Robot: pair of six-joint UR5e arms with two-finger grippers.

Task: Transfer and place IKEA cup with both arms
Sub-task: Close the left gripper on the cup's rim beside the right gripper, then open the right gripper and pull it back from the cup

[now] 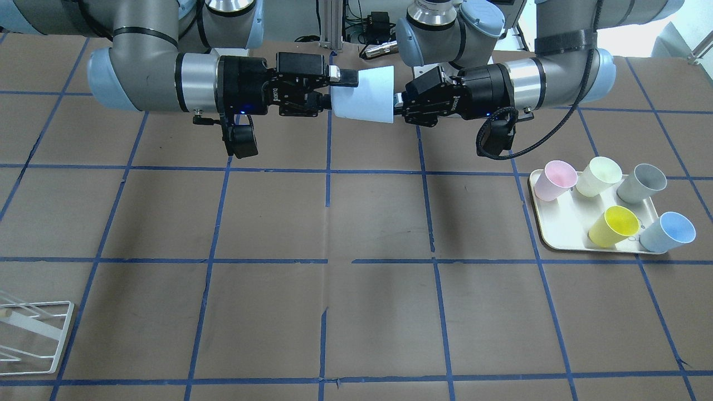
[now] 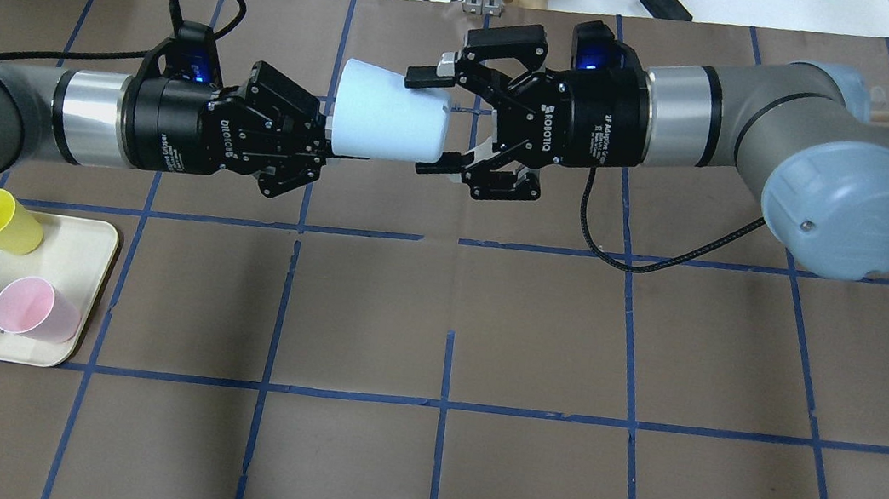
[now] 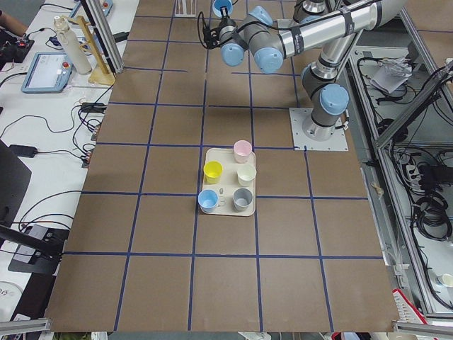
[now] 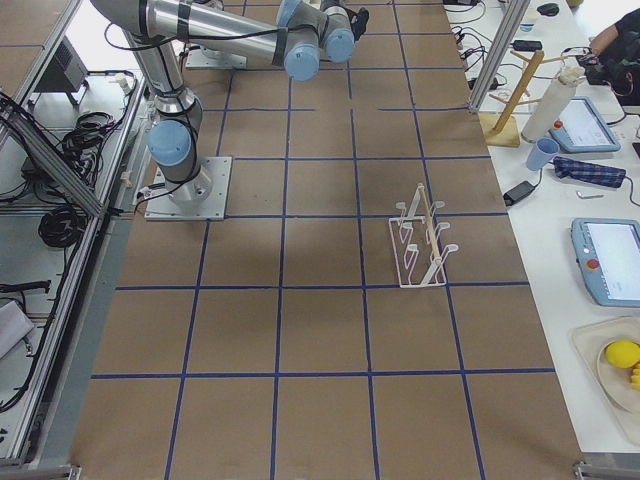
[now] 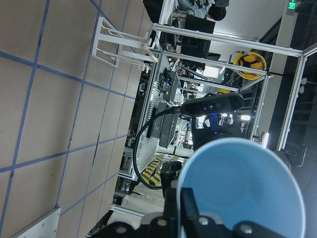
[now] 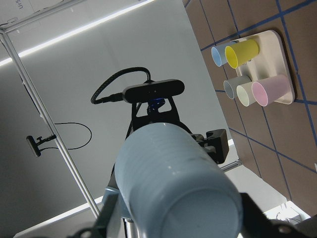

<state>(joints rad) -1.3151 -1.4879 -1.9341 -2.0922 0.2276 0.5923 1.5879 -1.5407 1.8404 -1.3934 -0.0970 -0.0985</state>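
The cup (image 2: 389, 118) lies on its side in the air, well above the surface and about midway between its left and right edges. The left gripper (image 2: 325, 135) is closed on the rim, with one finger inside the mouth, as the left wrist view shows. The right gripper (image 2: 431, 121) is spread wide, one finger on each side of the narrow base end. I cannot tell whether either finger still touches the wall.

The handover looks half made, so the main risk is timing. If the right gripper lets go before the left has closed firmly, the cup would likely fall to the surface and roll.

The taper is a second risk. Fingers opening on a smooth wall that narrows toward the base could nudge the cup toward the left arm. The right fingers reach only a short way along the wall, which gives them little hold.

A hard squeeze might buckle the thin plastic. If both grippers clamp and either arm then pulls, the rim pinch could tear loose or twist the cup askew for placing.
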